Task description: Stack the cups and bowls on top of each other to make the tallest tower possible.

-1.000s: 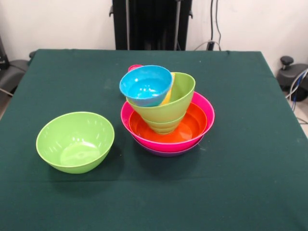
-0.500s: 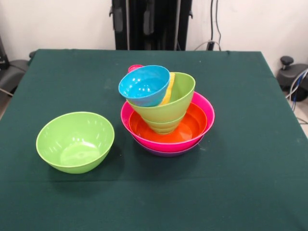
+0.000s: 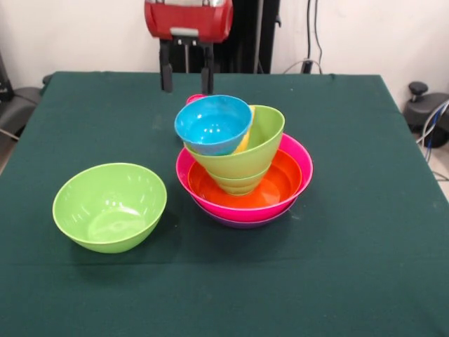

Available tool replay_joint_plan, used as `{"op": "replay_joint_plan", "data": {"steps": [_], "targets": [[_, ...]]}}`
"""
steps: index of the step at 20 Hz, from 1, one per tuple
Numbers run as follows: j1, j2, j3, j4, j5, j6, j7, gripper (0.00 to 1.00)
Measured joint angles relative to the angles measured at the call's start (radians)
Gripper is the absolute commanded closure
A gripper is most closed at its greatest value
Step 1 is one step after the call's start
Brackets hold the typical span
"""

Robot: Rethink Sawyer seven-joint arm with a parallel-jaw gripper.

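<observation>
While jaws gape, green bowl [image 3: 110, 206] beside tower [image 3: 242, 165]

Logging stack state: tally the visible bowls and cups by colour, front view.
Lime green bowls: 2, one loose, one in the tower
Sky blue bowl: 1
Orange bowl: 1
Pink bowl: 1
Purple bowl: 1
Yellow cup: 1
Red cup: 1, only its rim shows
Total: 8

- The red gripper [image 3: 187, 67] hangs from the top edge, above and behind the sky blue bowl [image 3: 212, 124].
- Its two black fingers [image 3: 166, 68] point straight down, spread apart, holding nothing.
</observation>
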Motion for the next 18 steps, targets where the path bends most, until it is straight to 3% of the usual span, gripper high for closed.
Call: {"op": "replay_joint_plan", "data": {"steps": [5, 10, 18], "targets": [[0.004, 0.045, -0.024, 0.019, -0.037, -0.031, 0.000, 0.00], [-0.019, 0.035, -0.024, 0.073, -0.041, -0.034, 0.000, 0.00], [-0.153, -0.115, 0.053, 0.238, 0.029, -0.035, 0.000, 0.00]]}}
